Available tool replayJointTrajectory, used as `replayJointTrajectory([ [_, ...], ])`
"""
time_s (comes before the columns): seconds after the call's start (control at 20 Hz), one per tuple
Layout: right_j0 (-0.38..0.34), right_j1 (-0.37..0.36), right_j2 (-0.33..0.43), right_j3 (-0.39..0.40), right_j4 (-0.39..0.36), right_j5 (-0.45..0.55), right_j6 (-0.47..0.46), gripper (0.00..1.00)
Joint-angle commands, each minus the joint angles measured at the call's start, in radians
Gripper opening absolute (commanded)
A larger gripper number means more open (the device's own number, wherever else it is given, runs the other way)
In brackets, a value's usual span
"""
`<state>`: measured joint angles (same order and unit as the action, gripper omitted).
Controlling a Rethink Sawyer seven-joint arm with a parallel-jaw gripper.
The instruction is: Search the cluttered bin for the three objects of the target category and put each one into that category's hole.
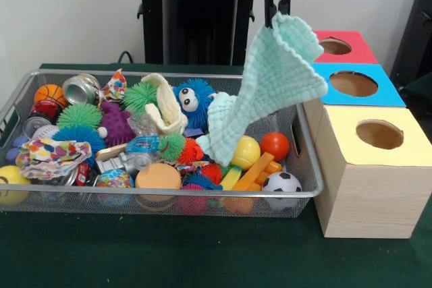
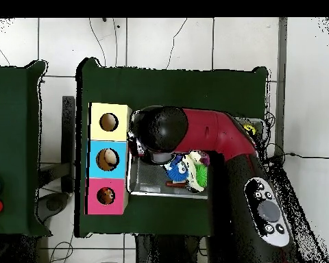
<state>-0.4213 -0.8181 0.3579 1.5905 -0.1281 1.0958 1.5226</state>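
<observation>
My gripper is shut on a corner of the mint-green waffle-knit cloth and holds it high above the right end of the silver mesh bin. The cloth hangs down to the left, and its lower end reaches the pile. The polka-dot cloth lies at the bin's front left. The cream cloth lies at the back middle. The yellow-faced box's round hole is to the right of the bin. It also shows in the overhead view, where my arm hides the gripper and most of the bin.
The blue-faced box and red-faced box stand behind the yellow one. The bin holds spiky balls, drink cans, a small football, an orange ball and other toys. The black pedestal stands behind the bin.
</observation>
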Motion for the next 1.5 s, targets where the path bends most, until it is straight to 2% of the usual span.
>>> replayJointTrajectory([
  [0.05,0.011,0.007,-0.033,0.110,0.027,-0.061,0.160,0.00],
  [1.5,0.025,0.005,-0.046,0.115,0.053,-0.070,0.157,0.00],
])
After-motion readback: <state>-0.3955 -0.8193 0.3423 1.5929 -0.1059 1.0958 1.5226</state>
